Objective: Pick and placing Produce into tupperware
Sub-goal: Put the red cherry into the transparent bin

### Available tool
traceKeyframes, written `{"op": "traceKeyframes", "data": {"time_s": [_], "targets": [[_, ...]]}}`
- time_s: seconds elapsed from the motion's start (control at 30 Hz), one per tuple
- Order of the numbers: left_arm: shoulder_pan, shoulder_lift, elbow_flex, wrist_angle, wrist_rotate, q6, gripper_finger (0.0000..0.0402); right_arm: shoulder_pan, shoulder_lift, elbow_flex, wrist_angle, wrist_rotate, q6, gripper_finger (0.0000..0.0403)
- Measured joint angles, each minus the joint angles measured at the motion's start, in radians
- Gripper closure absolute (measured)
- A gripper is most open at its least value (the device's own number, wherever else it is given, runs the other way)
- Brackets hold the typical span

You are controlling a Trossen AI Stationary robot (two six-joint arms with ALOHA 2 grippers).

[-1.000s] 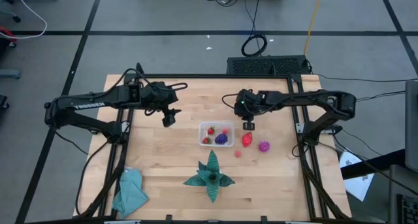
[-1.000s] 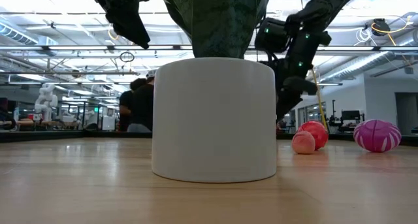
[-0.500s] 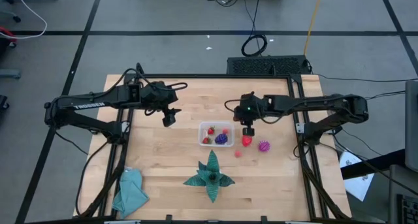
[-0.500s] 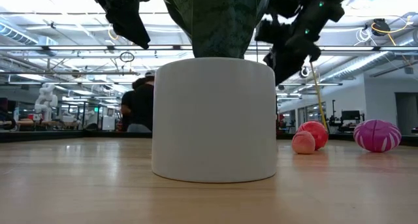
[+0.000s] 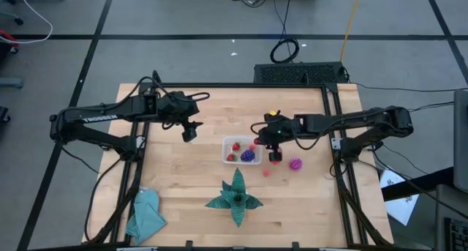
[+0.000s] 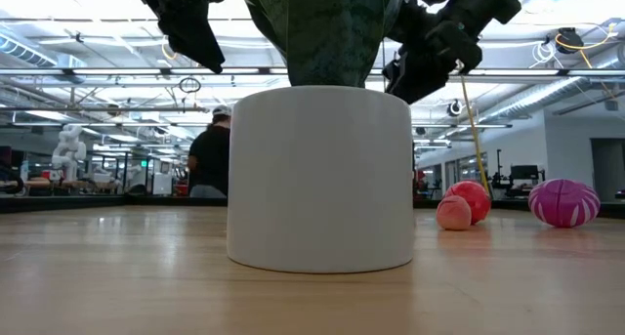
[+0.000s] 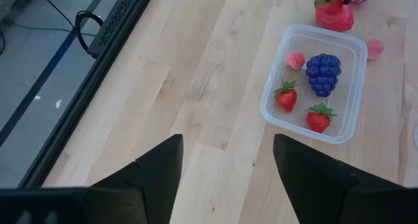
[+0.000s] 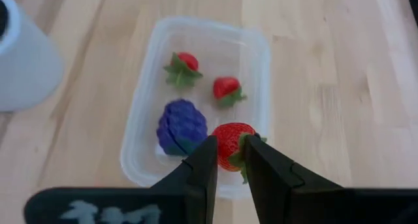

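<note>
Wooden worktop (image 5: 183, 185) below. Right pincer (image 8: 228, 160) shut on big strawberry (image 8: 230, 144) over tupperware (image 8: 258, 67) edge; could bounce off the rim if dropped early. Left pincer (image 7: 225, 160) empty, half open, waiting nearby.

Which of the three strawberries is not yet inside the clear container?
The biggest strawberry: it is held above the container's edge, in the right gripper. The two small strawberries are inside.
</note>
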Motion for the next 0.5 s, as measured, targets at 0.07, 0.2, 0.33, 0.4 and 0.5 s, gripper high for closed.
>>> {"op": "traceKeyframes", "data": {"time_s": [0.07, 0.2, 0.33, 0.4, 0.5], "targets": [[0.000, 0.000, 0.000, 0.000, 0.000, -0.001, 0.0158, 0.008, 0.010, 0.000, 0.015, -0.001, 0.001, 0.0338], [0.000, 0.000, 0.000, 0.000, 0.000, -0.004, 0.0158, 0.022, 0.067, 0.000, 0.038, -0.001, 0.001, 0.0338], [0.000, 0.000, 0.000, 0.000, 0.001, -0.004, 0.0158, 0.034, 0.122, 0.000, 0.066, -0.022, -0.004, 0.0338], [0.000, 0.000, 0.000, 0.000, 0.001, -0.005, 0.0158, 0.035, 0.141, 0.000, 0.078, -0.031, -0.004, 0.0338], [0.000, 0.000, 0.000, 0.000, 0.001, -0.002, 0.0158, 0.035, 0.146, -0.001, 0.083, -0.051, -0.003, 0.0338]]}}
